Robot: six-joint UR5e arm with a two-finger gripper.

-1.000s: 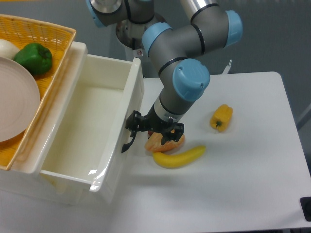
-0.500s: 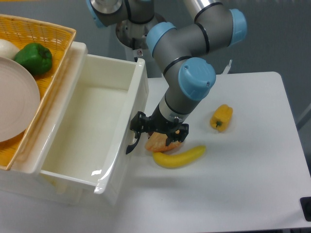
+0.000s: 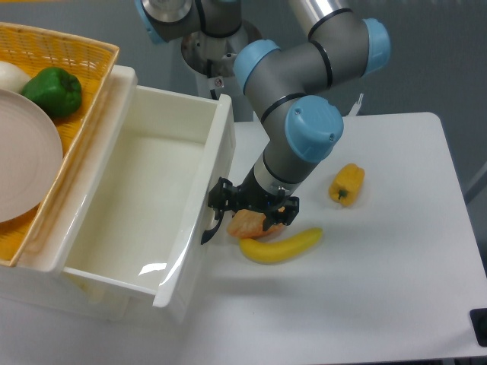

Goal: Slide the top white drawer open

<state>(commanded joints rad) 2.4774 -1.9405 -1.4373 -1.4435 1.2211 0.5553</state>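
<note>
Camera view: glossy white top drawer [image 3: 144, 205] is standing pulled out, its curved black handle [image 3: 211, 228] lying beside the black two-finger claw [image 3: 242, 204]; claw state unclear.

So the table [image 3: 396, 251] is a plain white one with rounded corners, taking up the right side of the shot. Three bits of food sit straight on it. A yellow pepper [image 3: 347, 185] is off toward the right, on its own. A banana [image 3: 280, 246] lies closer to the front, curved, pointing roughly left to right. Just behind it, touching or nearly so, is an orange-ish piece of food [image 3: 253, 225], partly hidden, can't tell what it is.
</note>
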